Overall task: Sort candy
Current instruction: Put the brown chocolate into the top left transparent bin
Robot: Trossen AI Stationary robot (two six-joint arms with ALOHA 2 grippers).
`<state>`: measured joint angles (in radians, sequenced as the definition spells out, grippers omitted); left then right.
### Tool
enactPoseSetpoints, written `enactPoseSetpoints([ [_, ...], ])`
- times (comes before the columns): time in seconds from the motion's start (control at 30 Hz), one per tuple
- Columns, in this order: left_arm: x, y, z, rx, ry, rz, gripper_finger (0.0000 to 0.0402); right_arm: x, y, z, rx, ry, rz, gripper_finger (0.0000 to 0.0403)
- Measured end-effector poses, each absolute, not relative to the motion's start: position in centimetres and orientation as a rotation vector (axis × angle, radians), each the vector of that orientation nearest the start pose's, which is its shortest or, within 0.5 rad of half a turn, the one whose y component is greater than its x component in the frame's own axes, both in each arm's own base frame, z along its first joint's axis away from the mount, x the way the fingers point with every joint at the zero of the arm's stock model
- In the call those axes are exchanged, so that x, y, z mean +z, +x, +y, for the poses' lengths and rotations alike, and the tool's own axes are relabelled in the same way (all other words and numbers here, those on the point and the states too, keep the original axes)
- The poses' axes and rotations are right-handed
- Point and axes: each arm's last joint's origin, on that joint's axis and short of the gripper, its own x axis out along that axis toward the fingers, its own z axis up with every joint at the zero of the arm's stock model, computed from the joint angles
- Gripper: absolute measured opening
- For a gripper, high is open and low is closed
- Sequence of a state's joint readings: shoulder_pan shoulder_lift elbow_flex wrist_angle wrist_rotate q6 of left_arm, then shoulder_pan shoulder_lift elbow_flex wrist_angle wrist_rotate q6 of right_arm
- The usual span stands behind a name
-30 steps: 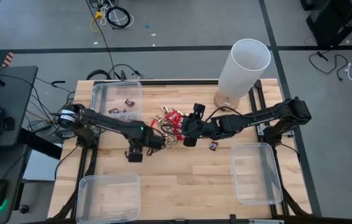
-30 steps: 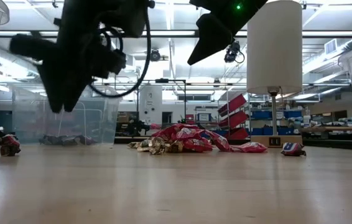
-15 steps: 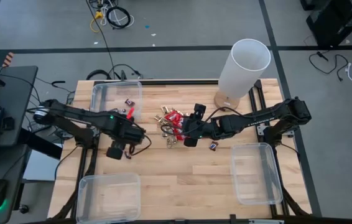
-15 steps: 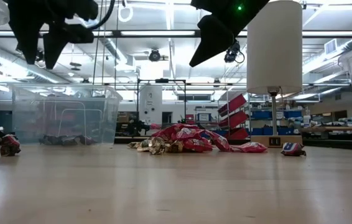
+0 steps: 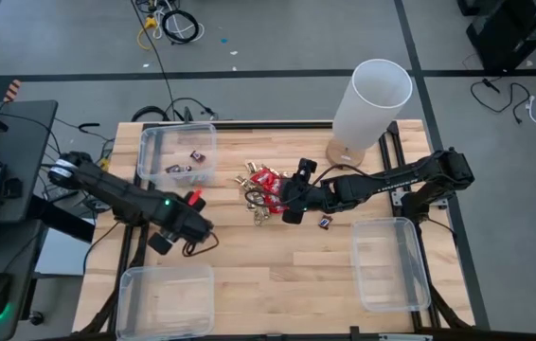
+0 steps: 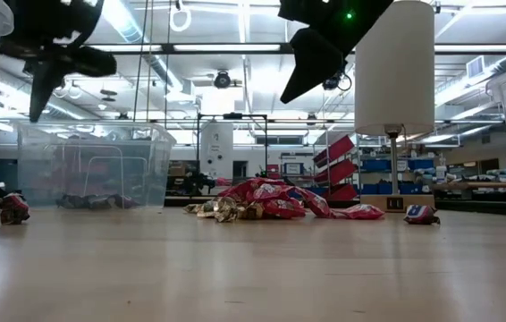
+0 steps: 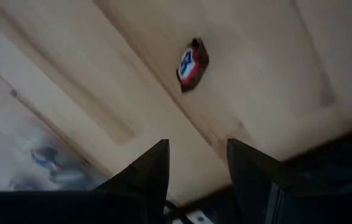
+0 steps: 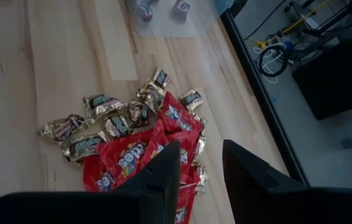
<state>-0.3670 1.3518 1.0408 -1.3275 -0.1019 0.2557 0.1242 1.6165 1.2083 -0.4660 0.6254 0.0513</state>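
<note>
Candy: a heap of shiny red packets [image 5: 266,182] mixed with crinkled gold-foil pieces [image 5: 260,214] lies at the centre of the high view on the pale wooden desk [image 5: 277,270]. One dark mini bar [image 5: 324,223] lies apart, just right of the heap; another [image 7: 188,62] shows alone on bare wood in the left wrist view. A few dark bars already lie in the clear plastic bin [image 5: 154,138] at upper left.

Right gripper [image 5: 290,209] hovers over the heap's right edge, fingers parted narrowly, nothing between them. Left gripper [image 5: 166,242] is at lower left of centre, well clear of the heap, fingers apart and empty.

Handling, judged: pieces are light. Foil wrappers look slippery and crushable; red packets are soft and pillowy, and overlap, so a pinch may drag neighbours. Best hold is across the short width of a piece at the heap's edge; isolated bars are stiffer and easier.
</note>
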Motion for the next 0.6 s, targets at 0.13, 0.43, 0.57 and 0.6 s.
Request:
enactPoseSetpoints([
  [0.13, 23.2, 19.7, -7.6, -0.413, 0.665, 1.502, 0.0163, 25.5, 33.9, 2.5, -0.489, -0.276, 0.808, 0.0107],
  [0.43, 20.6, 19.8, -7.6, -0.455, 0.728, 1.433, 0.0163, 25.5, 33.9, 2.5, -0.489, -0.275, 0.807, 0.0107],
  [0.57, 19.8, 19.7, -7.6, -0.465, 0.734, 1.426, 0.0163, 25.6, 34.0, 2.5, -0.49, -0.271, 0.796, 0.0107],
  [0.6, 19.5, 19.5, -7.5, -0.469, 0.734, 1.437, 0.0163, 25.6, 34.0, 2.5, -0.49, -0.27, 0.793, 0.0107],
])
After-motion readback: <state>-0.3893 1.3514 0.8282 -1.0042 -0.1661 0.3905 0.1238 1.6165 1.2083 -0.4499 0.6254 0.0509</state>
